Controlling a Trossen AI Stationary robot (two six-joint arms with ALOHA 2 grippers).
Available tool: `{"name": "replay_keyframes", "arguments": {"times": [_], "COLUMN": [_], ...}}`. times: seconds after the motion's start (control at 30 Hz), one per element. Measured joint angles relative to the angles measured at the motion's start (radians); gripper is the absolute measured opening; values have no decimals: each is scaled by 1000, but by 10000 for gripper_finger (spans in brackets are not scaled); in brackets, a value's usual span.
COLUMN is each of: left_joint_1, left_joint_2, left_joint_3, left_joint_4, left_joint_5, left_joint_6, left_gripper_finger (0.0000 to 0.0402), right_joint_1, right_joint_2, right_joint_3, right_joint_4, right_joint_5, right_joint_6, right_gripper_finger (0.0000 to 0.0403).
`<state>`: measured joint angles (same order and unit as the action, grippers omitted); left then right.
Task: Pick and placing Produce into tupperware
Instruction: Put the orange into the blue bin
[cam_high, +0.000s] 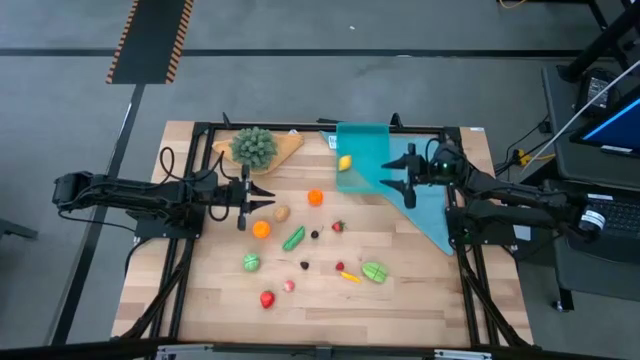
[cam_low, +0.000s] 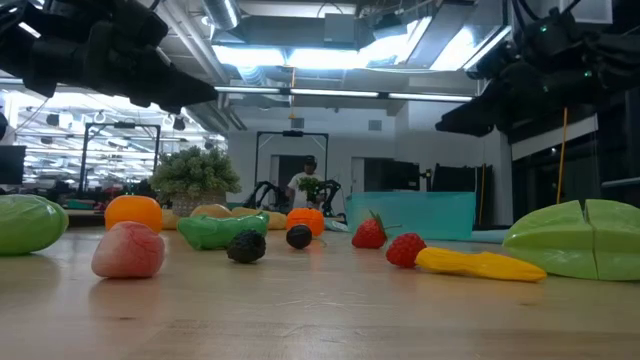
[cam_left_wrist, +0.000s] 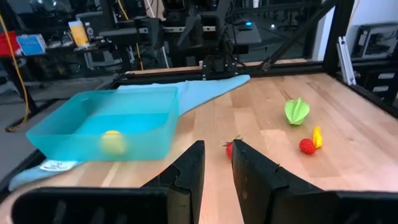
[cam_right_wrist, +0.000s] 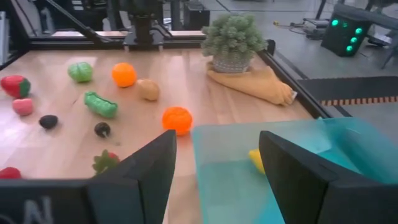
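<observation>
The produce lies loose on the wooden table: an orange piece (cam_high: 315, 197), a green pod (cam_high: 293, 238), a strawberry (cam_high: 338, 226), a split green fruit (cam_high: 374, 271) and several others. The teal tupperware (cam_high: 365, 160) stands at the far right on a light-blue cloth (cam_high: 432, 215), with a yellow piece (cam_high: 345, 163) inside. My right gripper (cam_high: 398, 173) hovers over the tupperware, open with nothing between its fingers (cam_right_wrist: 214, 180). My left gripper (cam_high: 262, 203) hangs at the left above the table, its fingers a narrow gap apart (cam_left_wrist: 217, 180) and empty.
A bushy green plant (cam_high: 254, 146) on a tan cloth sits at the far edge, left of the tupperware. A black metal frame (cam_high: 190, 240) runs around the tabletop. Bare wood lies between the scattered pieces toward the near edge.
</observation>
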<state>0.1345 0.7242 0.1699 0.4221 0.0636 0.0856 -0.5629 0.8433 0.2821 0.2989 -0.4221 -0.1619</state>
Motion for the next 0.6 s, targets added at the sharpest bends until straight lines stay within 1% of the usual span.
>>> {"name": "replay_keyframes", "arguments": {"times": [0.2, 0.33, 0.5, 0.6], "left_joint_1": [0, 0, -14, -42], "left_joint_2": [0, 0, 0, 0], "left_joint_3": [0, 9, 78, 149], "left_joint_4": [0, -21, -72, -175], "left_joint_5": [2, 18, 39, 39], "left_joint_6": [-6, -48, -52, -50], "left_gripper_finger": [74, 74, 74, 74], "right_joint_1": [70, 133, 192, 218], "right_joint_2": [0, 0, 0, 0], "right_joint_3": [0, 0, 0, 0], "right_joint_4": [0, -4, -5, -6], "right_joint_5": [14, 88, 162, 171], "right_joint_6": [-4, -4, -1, 17], "right_gripper_finger": [232, 232, 232, 232]}}
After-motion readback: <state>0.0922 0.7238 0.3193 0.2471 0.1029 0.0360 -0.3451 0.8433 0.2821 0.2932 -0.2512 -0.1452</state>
